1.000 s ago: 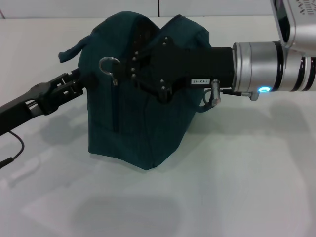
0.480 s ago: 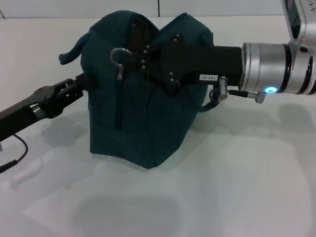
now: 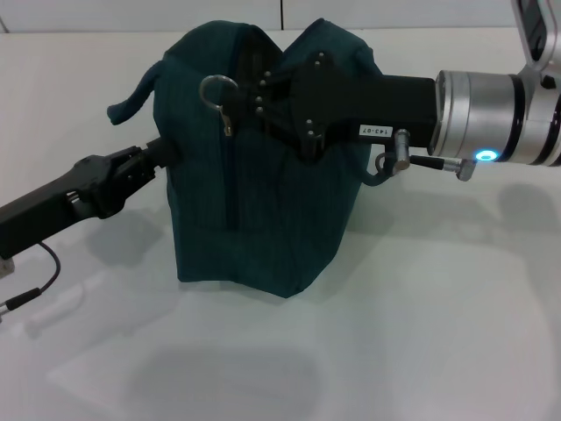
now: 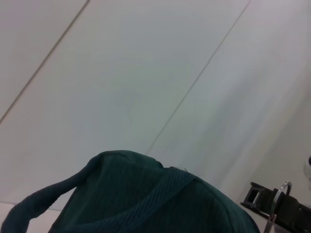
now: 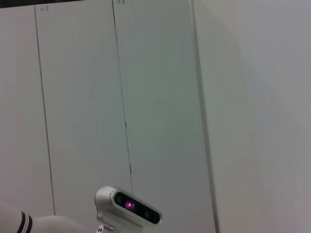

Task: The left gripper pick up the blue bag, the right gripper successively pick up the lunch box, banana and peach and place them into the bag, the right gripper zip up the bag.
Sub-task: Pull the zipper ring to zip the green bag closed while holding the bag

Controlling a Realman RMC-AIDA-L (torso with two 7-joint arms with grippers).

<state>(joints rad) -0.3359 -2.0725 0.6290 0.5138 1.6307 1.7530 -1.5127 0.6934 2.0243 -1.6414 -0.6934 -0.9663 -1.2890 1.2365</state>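
Observation:
The blue bag (image 3: 254,210) hangs in the middle of the head view, its shadow lying apart from it on the white table (image 3: 438,333). My left gripper (image 3: 162,156) pinches the bag's left side. From the right, my right gripper (image 3: 250,103) reaches across the bag's top, shut at the zipper, and the metal ring pull (image 3: 216,88) sticks out from its fingertips. The left wrist view shows the bag's top and a loop handle (image 4: 43,204), with the ring pull (image 4: 280,201) at the edge. Lunch box, banana and peach are out of view.
A thin black cable (image 3: 39,281) trails under my left arm at the table's left edge. A white panelled wall (image 5: 160,97) rises behind the table. The right wrist view shows only that wall and my left arm with its wrist camera (image 5: 129,206).
My right gripper has moved right and up, taking the ring pull along the bag's top. The bag and my left gripper have shifted right with it.

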